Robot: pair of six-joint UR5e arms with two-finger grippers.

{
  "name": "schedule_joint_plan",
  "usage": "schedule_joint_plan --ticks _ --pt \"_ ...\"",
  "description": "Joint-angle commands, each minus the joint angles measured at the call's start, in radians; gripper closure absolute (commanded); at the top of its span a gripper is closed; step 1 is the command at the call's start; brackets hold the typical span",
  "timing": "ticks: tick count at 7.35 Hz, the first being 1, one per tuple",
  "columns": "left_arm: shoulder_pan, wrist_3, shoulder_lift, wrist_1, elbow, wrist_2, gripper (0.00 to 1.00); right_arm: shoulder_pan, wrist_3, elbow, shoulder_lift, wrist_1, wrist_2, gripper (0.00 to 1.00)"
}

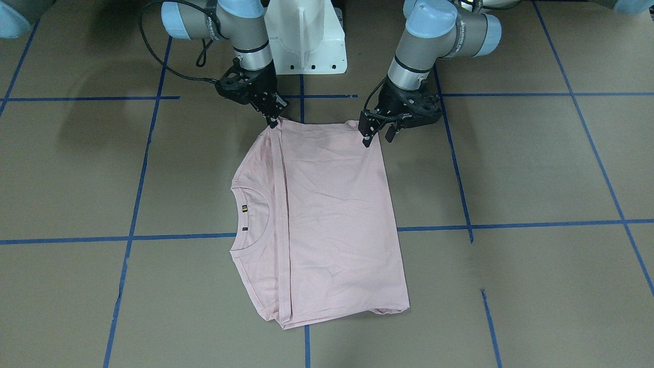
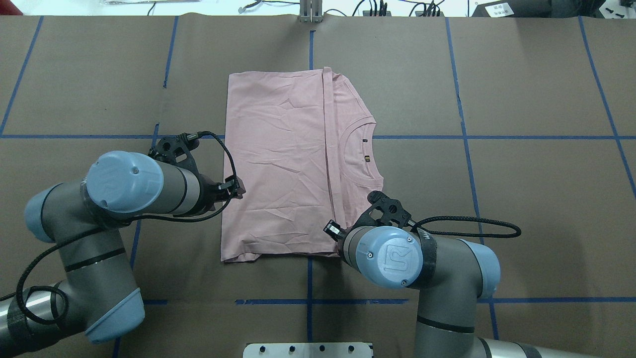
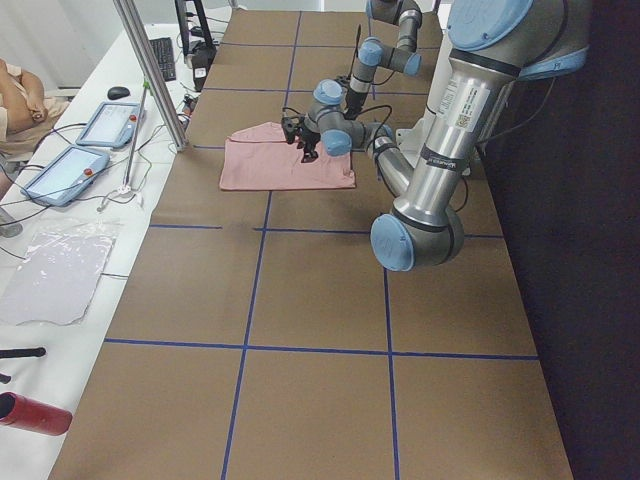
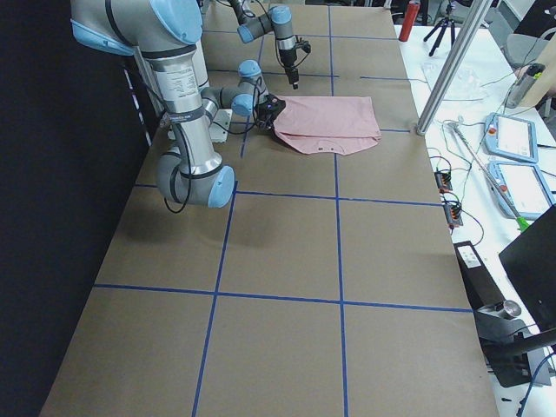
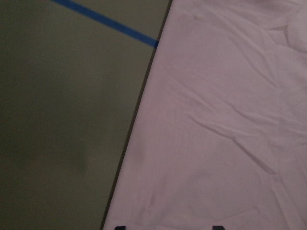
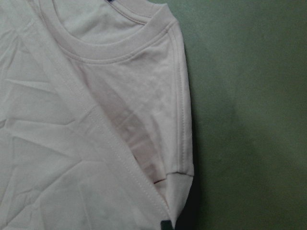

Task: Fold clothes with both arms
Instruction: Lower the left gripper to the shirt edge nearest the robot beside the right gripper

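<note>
Jaws of the left gripper (image 1: pixel 378 139) stand wide apart and hold nothing. Its wrist view shows both fingertips spread above pink cloth, with the garment's straight edge running just outside them.

The T-shirt (image 2: pixel 278 164) lies flat on the table (image 2: pixel 521 199) between the two grippers. It is already doubled over, so the collar (image 2: pixel 360 149) shows beyond the fold line on the right gripper's side.

Judged from its fine creases, the cloth is light, thin and limp. Expect no stiffness, sagging when it is raised, and easy sliding on the smooth brown cover. Take hold at corners or hemmed edges and pinch all layers together; a single layer is likely to peel away and open the fold.

Jaws of the right gripper (image 1: pixel 273 121) are drawn together at the robot-side corner by the sleeve hem and appear to pinch the cloth there.

Brown surface crossed by blue tape lines (image 2: pixel 422 136) extends well outward from both sets of jaws. Ahead of them, the table's far edge lies not far beyond the shirt, so forward travel is probably limited.
</note>
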State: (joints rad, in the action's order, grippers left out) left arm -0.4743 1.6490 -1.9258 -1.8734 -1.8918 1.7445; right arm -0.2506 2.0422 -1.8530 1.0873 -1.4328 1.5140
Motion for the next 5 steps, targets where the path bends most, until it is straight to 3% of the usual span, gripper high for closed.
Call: schedule_joint_plan --ticks 1,5 --pt "0.055 0.135 0.018 0.002 0.011 -0.005 0.26 0.004 -0.001 -0.002 -0.003 0.000 -0.003 1.00" --pt "0.114 0.253 0.068 -0.010 0.007 -0.005 0.29 0.001 -0.001 -0.003 -0.003 0.000 -0.003 1.00"
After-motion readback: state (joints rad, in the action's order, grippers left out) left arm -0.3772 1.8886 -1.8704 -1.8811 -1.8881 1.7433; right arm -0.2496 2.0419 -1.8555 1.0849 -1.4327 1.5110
